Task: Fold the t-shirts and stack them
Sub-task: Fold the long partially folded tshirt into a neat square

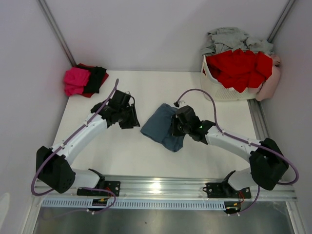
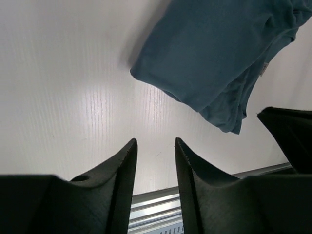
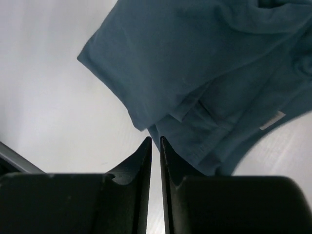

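A slate blue-grey t-shirt (image 1: pixel 158 127) lies folded in the middle of the table, also in the left wrist view (image 2: pixel 214 53) and the right wrist view (image 3: pixel 195 63), with its small neck label (image 3: pixel 272 120) showing. My left gripper (image 1: pixel 129 117) hovers just left of the shirt, open and empty (image 2: pixel 156 141). My right gripper (image 1: pixel 176 127) sits over the shirt's right edge. Its jaws (image 3: pixel 156 140) are open only by a thin slit, with nothing between them. At the back left corner, a magenta-pink shirt (image 1: pixel 76 80) and a black one (image 1: pixel 96 79) lie folded on a red one (image 1: pixel 84 94).
A white lattice basket (image 1: pixel 229 91) stands at the back right, heaped with red shirts (image 1: pixel 241 66) and pale grey cloth (image 1: pixel 229 39); a pale pink piece (image 1: pixel 270 83) hangs over its right side. A metal rail (image 1: pixel 161 185) runs along the near edge.
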Motion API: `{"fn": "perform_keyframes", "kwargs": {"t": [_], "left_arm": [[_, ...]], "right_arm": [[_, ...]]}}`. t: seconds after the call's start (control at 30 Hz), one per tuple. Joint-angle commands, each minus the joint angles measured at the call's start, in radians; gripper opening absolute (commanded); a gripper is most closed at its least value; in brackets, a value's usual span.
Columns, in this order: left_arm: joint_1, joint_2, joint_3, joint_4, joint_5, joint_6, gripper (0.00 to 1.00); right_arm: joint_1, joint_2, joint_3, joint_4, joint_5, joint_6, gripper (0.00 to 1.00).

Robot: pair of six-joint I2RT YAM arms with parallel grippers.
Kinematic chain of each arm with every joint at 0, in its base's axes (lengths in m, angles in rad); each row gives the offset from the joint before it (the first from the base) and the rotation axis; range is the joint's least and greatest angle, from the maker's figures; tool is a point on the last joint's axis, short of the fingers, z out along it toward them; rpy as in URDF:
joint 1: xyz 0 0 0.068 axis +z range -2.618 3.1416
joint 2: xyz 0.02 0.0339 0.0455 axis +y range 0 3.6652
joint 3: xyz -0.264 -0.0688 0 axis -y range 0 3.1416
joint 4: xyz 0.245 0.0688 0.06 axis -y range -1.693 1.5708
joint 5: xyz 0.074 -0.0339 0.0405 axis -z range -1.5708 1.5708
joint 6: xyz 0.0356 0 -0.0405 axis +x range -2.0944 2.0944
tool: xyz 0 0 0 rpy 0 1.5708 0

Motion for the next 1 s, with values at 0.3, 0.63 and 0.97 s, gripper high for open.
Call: {"fn": "perform_keyframes", "kwargs": {"t": [0.3, 0.63, 0.97], "left_arm": [[0.011, -0.148, -0.017, -0.001, -0.076, 0.083, 0.57], [0.011, -0.211, -0.069, 0.018, -0.051, 0.088, 0.63], [0.013, -0.236, -0.097, 0.016, -0.056, 0.089, 0.63]], "right_arm": [[-0.127, 0.048, -0.342, 0.710, -0.218, 0.354, 0.48], [-0.069, 0.187, -0.292, 0.793, -0.267, 0.405, 0.46], [-0.051, 0.258, -0.246, 0.782, -0.267, 0.403, 0.45]]}}
